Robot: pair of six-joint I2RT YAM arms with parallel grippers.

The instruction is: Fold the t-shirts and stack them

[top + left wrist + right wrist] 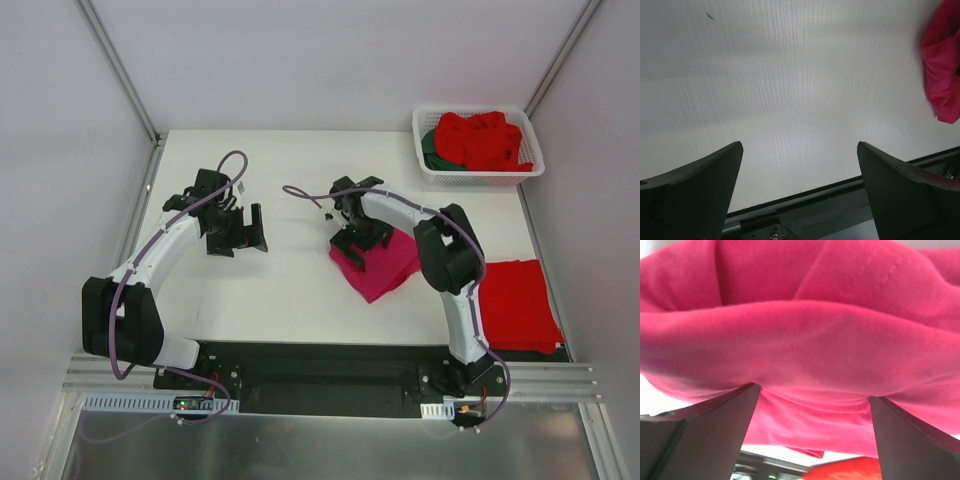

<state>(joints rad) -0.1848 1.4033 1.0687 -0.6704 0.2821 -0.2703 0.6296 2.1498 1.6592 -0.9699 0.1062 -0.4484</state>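
While the left gripper (243,238) hangs wide open over the table (290,300) at left, the right gripper (352,252), jaws also spread and apparently gripping nothing, sits low over the folded magenta t-shirt (388,268) near centre.

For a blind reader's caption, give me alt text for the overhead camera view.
The open right claw is at a folded magenta t-shirt; the left claw hangs open nearby. A folded red t-shirt lies at right; a white basket holds more shirts.
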